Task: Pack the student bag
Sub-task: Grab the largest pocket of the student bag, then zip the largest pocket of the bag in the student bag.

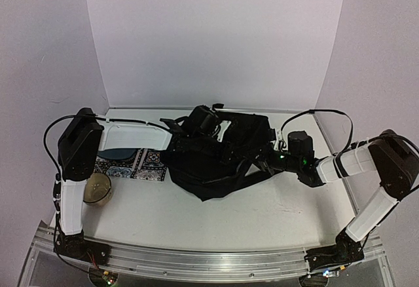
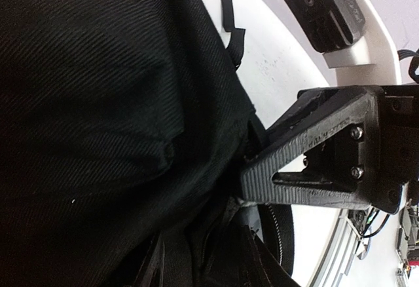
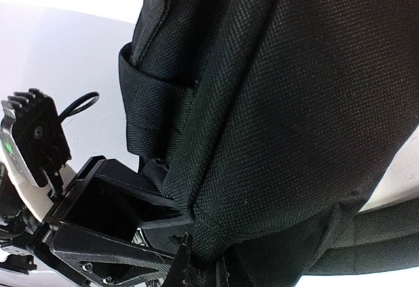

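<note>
Bag (image 1: pixel 219 159) lies slumped in the middle of the white desk (image 1: pixel 281 211), black fabric, straps trailing out at the near and right sides. Left gripper (image 1: pixel 213 130) reaches across from the left and sits on top of the bag's middle. In the left wrist view one of its fingers (image 2: pixel 288 169) presses against the side of the bag (image 2: pixel 105 116), with a strap loop just below it; the second finger is not clearly in view, so can't tell if the left fingers are apart or clamped on anything. Right gripper (image 1: pixel 267 162) comes in low from the right and touches the bag's right edge. In the right wrist view the bag (image 3: pixel 294 103) fills most of the frame and a seamed edge runs down into the right gripper (image 3: pixel 180 238); its fingers are together, pinching that fabric edge. A folded strap sits against the bag's side just above the fingers. Left of the bag, on the desk: a patterned mat (image 1: pixel 134 164) lying flat, its right end touching or tucked under the bag, can't tell which. A dark plate (image 1: pixel 121 153) rests on the mat's far side, partly under the left arm. A brownish bowl (image 1: pixel 98 189) stands just beside the mat's near left corner, next to the left arm's upright link.
</note>
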